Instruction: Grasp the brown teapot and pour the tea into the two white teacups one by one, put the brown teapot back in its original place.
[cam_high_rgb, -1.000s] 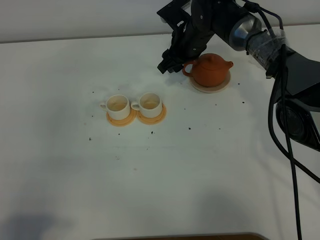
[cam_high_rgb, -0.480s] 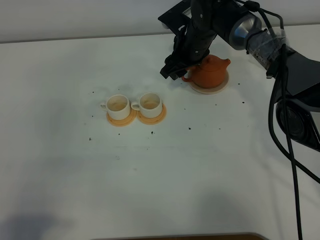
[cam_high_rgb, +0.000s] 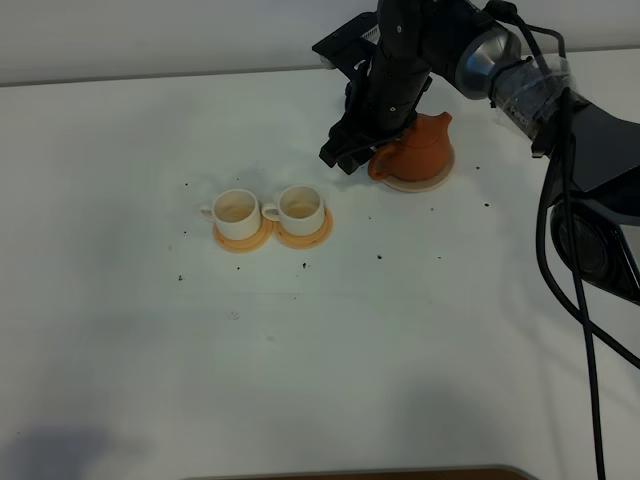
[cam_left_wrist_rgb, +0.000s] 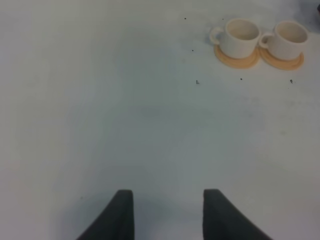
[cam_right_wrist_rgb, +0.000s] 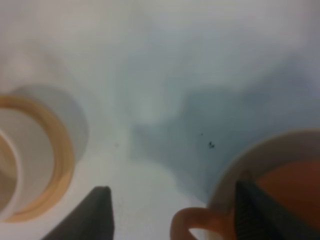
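With the right gripper (cam_high_rgb: 345, 158) spread open astride the loop handle of the brown teapot (cam_high_rgb: 420, 150), which sits on its cream saucer (cam_high_rgb: 420, 186) upper right of centre, closing off-centre could let 1 finger shove and tip it, spilling tea.

No legible text, labels, brands or nos. anywhere: brown teapot (cam_high_rgb: 425, 150), white teacups (cam_high_rgb: 237, 208) & table (cam_high_rgb: 120, 330) look plain, tho right wrist view is blurry.

Near and left, the tabletop (cam_high_rgb: 300, 380) lies open. The cups (cam_high_rgb: 298, 208) block mid-scene; the teapot (cam_high_rgb: 422, 150) and arm (cam_high_rgb: 400, 70) crowd far right, with a narrow gap between them.
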